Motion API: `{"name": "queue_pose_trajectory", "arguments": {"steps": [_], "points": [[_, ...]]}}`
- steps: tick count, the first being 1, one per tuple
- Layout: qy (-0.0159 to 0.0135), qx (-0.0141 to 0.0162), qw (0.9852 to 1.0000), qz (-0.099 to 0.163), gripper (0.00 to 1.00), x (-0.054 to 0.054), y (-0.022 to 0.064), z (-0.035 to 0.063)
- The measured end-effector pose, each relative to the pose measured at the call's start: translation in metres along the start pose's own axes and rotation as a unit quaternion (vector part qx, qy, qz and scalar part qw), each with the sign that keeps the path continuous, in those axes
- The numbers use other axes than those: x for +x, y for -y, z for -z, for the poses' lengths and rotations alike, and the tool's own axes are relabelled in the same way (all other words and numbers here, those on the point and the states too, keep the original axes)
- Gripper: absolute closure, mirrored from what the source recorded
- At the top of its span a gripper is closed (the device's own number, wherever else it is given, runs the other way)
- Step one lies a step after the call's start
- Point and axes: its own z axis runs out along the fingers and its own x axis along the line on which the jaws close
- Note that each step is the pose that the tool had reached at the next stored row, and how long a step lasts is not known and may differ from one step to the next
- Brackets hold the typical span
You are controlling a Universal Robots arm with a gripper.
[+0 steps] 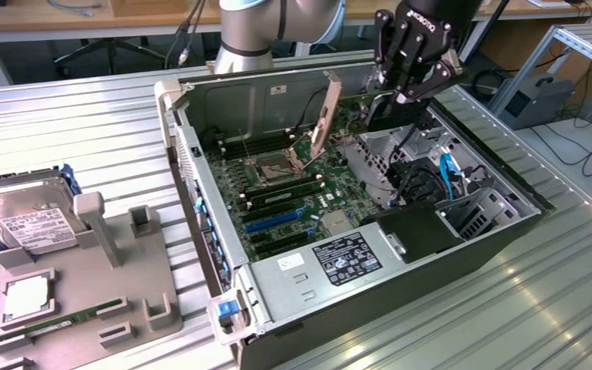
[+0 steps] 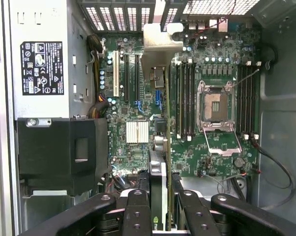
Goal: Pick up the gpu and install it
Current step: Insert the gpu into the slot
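– Checking case point(image 1: 188, 177) first: lying open side up, motherboard point(image 1: 296, 193) exposed for reach from above?
– Confirmed. Noted gripper point(image 2: 162, 199) above the board, closed tight on the gpu point(image 2: 157, 172).
– Card's whereabouts?
– Held on edge over the board, apparently not seated; presumably turned so for a straight drop into the expansion slots point(image 2: 115, 73). Silvery bracket point(image 2: 160, 44) at far end.
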Motion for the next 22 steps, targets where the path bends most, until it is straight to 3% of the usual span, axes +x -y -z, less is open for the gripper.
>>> {"name": "queue_pose_trajectory", "arguments": {"steps": [17,19,22], "points": [[0.0001,0.0001,1.0000,-0.001,0.73,0.000,-0.0053,-0.0002],[0.0001,0.0008,1.0000,-0.001,0.73,-0.001,-0.0187,-0.0011],[0.0000,0.0014,1.0000,-0.001,0.73,-0.001,-0.0283,-0.0020]]}}
